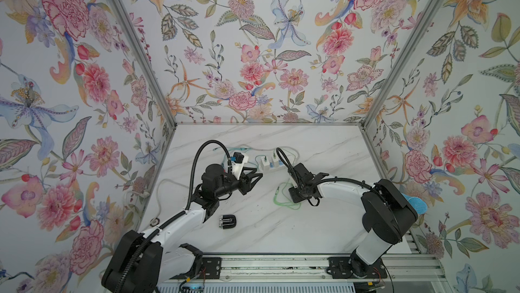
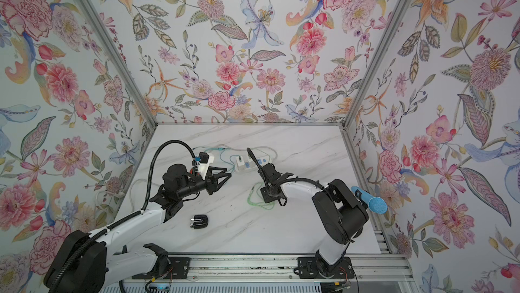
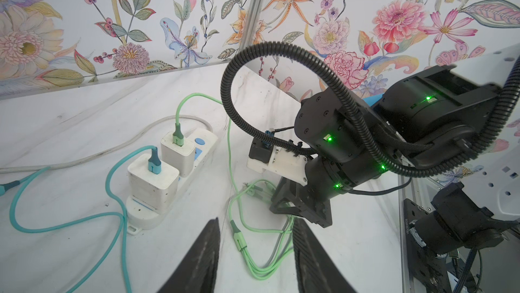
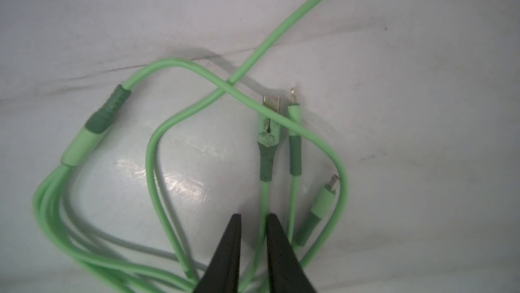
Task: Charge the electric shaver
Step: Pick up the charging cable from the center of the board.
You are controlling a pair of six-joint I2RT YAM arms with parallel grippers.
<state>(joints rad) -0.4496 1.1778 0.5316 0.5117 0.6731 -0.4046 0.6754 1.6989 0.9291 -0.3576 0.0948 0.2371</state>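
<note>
The electric shaver [image 1: 228,221] [image 2: 199,221] is a small black block lying flat on the marble table near the left arm's forearm, and neither gripper touches it. A coiled green charging cable [image 1: 284,200] [image 3: 253,252] with several plug ends lies mid-table. One flat plug [image 4: 269,125] and a thin pin plug [image 4: 294,125] lie side by side. My right gripper [image 4: 253,217] points down onto this coil, jaws a narrow gap apart, with one thin strand running through the gap. My left gripper [image 1: 257,173] [image 3: 254,221] hovers open and empty, facing the coil.
A white power strip [image 1: 268,162] [image 3: 197,142] at the back holds two white adapters, one feeding the green cable and one a teal cable [image 3: 112,215]. A white cord [image 1: 160,190] trails left. A blue brush [image 2: 374,203] sits at the right wall.
</note>
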